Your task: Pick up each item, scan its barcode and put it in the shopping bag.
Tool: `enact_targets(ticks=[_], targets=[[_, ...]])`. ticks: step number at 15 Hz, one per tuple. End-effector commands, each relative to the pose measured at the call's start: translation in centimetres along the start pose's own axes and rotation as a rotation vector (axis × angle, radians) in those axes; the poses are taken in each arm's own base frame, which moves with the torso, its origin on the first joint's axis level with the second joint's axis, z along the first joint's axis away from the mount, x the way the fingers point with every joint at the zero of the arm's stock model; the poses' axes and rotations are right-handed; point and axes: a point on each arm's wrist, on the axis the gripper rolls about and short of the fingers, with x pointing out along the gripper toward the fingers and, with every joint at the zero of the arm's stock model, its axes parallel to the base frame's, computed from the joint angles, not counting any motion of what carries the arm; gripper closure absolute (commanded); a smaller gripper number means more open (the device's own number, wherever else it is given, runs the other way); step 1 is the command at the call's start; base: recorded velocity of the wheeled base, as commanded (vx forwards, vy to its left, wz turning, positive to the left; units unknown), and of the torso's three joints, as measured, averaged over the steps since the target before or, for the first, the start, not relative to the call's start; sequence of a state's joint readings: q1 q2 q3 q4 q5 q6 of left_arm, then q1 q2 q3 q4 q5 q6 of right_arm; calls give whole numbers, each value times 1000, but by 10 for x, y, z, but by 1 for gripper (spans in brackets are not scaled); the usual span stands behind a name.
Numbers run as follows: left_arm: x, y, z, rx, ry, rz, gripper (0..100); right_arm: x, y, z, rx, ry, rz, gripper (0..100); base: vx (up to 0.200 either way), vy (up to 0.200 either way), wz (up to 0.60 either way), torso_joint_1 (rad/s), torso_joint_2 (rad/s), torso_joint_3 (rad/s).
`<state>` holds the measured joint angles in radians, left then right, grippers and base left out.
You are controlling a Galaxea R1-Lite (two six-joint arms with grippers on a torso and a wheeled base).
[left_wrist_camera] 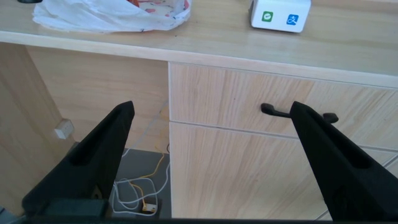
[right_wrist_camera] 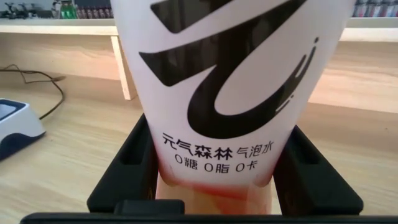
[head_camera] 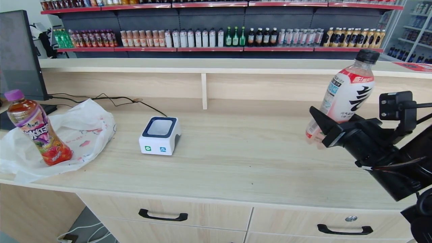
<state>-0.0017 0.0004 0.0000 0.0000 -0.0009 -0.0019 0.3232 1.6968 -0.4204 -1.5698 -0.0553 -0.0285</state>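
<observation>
My right gripper point(head_camera: 319, 133) is shut on a pale pink drink bottle point(head_camera: 347, 91) with a white label and black cap, held tilted above the right end of the counter. In the right wrist view the bottle point(right_wrist_camera: 217, 74) sits between the gripper's point(right_wrist_camera: 214, 180) black fingers point(right_wrist_camera: 124, 168). A white scanner point(head_camera: 159, 135) with a blue-rimmed top stands mid-counter. The white plastic shopping bag point(head_camera: 91, 125) lies crumpled at the left. An orange tea bottle point(head_camera: 38, 130) with a purple cap stands upright on it. My left gripper point(left_wrist_camera: 211, 112) is open and empty below the counter edge, facing the drawers.
A dark monitor point(head_camera: 20, 54) stands at the far left, and a black cable point(head_camera: 108, 98) runs along the back of the counter point(head_camera: 236, 158). A raised ledge point(head_camera: 216, 64) borders the back. Drawer handles point(head_camera: 163, 216) sit under the front edge. Shelves of bottles point(head_camera: 216, 37) fill the background.
</observation>
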Motion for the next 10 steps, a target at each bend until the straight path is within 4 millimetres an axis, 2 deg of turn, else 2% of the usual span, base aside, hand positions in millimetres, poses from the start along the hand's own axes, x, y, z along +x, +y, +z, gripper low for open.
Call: enact_targets(ticks=[1, 5, 10], targets=[[0, 0, 0, -3, 0, 1, 0, 2, -5, -8, -6, 25, -22, 100, 0, 200, 0, 2, 2, 2], [0, 0, 0, -1, 0, 1, 0, 7, -5, -14, -4, 42, -30, 100, 0, 200, 0, 6, 1, 5], [0, 0, 0, -1, 0, 1, 0, 8, -5, -14, 2, 38, -30, 100, 0, 200, 0, 2, 5, 2]])
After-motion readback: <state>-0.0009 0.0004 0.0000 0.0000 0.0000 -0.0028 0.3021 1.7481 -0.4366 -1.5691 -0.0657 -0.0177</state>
